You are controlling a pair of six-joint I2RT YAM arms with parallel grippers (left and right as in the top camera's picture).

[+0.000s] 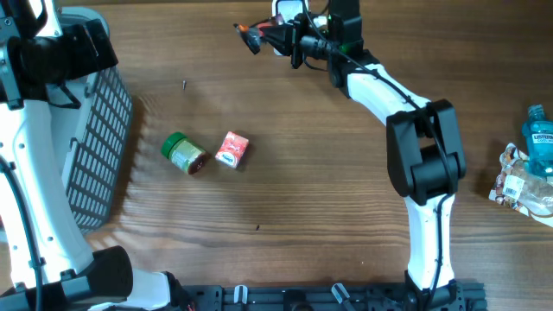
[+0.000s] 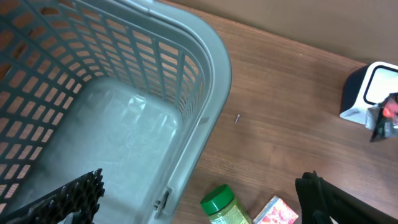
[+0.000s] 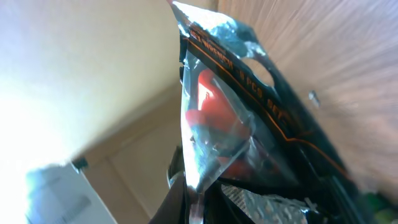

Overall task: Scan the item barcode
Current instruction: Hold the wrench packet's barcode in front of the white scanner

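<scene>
Across the brown wood-grain table (image 1: 302,199), a grey mesh basket (image 1: 99,147) sits at the left, a green-lidded jar (image 1: 184,154) and a red carton (image 1: 232,149) lie mid-table, and a blue bottle (image 1: 537,138) is at the right. At the far edge, beside the white scanner (image 1: 289,10), the right gripper (image 1: 276,36) is clamped on a shiny clear-and-silver packet (image 1: 251,36) with red contents and orange print. The left gripper (image 2: 198,205) hangs over the basket, jaws wide apart.
</scene>
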